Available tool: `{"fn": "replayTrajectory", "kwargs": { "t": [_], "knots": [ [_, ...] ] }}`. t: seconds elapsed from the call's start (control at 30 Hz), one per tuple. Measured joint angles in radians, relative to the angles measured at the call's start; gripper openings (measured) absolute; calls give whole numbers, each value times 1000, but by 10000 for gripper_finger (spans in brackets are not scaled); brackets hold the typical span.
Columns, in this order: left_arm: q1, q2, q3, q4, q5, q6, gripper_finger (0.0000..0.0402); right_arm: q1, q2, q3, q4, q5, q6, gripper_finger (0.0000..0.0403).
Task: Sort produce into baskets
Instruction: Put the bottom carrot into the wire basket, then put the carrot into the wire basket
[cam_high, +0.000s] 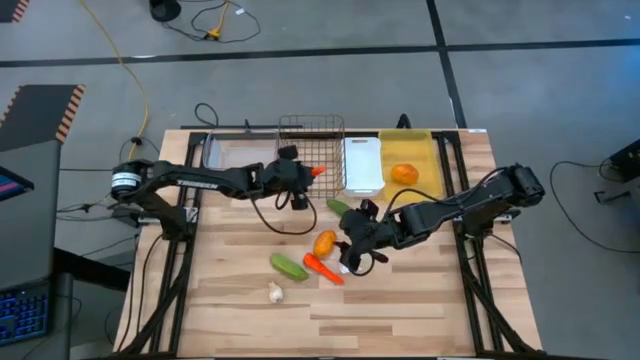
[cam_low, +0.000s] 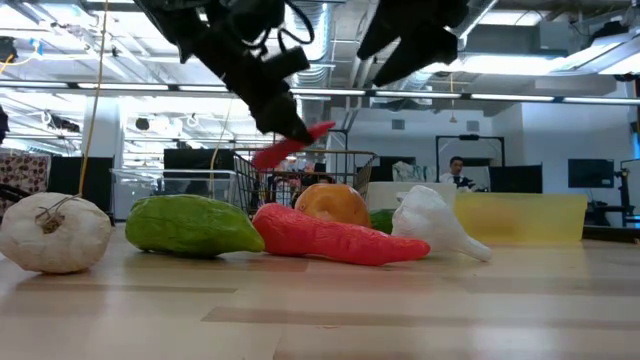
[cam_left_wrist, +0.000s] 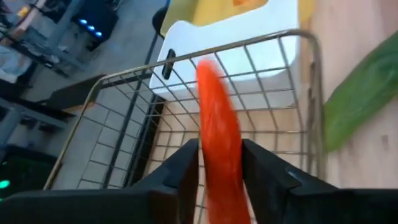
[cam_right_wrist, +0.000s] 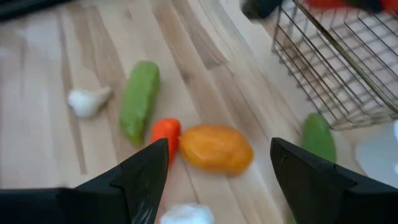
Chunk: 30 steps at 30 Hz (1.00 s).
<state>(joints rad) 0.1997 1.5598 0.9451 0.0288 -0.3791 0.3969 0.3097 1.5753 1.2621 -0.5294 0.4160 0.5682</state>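
Note:
My left gripper (cam_high: 302, 180) is shut on an orange-red carrot (cam_high: 318, 171) at the near rim of the dark wire-mesh basket (cam_high: 311, 138). My right gripper (cam_high: 356, 246) is open above the table's middle, over a white garlic bulb (cam_right_wrist: 186, 214). An orange (cam_high: 325, 242), a second carrot (cam_high: 322, 268) and a green cucumber (cam_high: 288, 266) lie on the table beside it. A second garlic bulb (cam_high: 275, 292) lies nearer the front edge. Another cucumber (cam_high: 338, 205) lies near the white bin (cam_high: 363, 163). A second orange (cam_high: 403, 174) sits in the yellow bin (cam_high: 425, 150). My left gripper pinches the carrot between its two fingers (cam_left_wrist: 185, 167), on the sides of its near part (cam_left_wrist: 222, 163). The carrot runs along the fingers and sticks out past their tips toward the wire basket. It is lifted clear of the table, slanting, as the low view (cam_low: 290, 145) shows.
A clear plastic tray (cam_high: 235, 152) stands left of the wire basket at the table's far edge. The four containers stand in a row along the far edge. Bare wood lies at the table's near right and near left.

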Motion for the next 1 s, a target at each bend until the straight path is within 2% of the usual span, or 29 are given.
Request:
{"fn": "replayTrajectory", "kwargs": {
  "t": [0.23, 0.37, 0.5, 0.83, 1.0],
  "knots": [
    [0, 46, 13, 31, -49, 18, 185, 5, 0, 0, 13, 0, 0, 308],
    [0, 41, 53, 19, -56, 10, 212, 2, 0, 0, 14, -32, 1, 308],
    [0, 36, 128, -28, -59, -20, 219, 1, 0, 0, 28, -47, 5, 308],
    [0, 36, 309, -270, -45, -26, 220, 65, 1, 0, 76, -59, 27, 308],
    [0, 19, 339, -314, -45, -26, 220, 100, 74, 0, 134, -58, 27, 308]
  ]
}}
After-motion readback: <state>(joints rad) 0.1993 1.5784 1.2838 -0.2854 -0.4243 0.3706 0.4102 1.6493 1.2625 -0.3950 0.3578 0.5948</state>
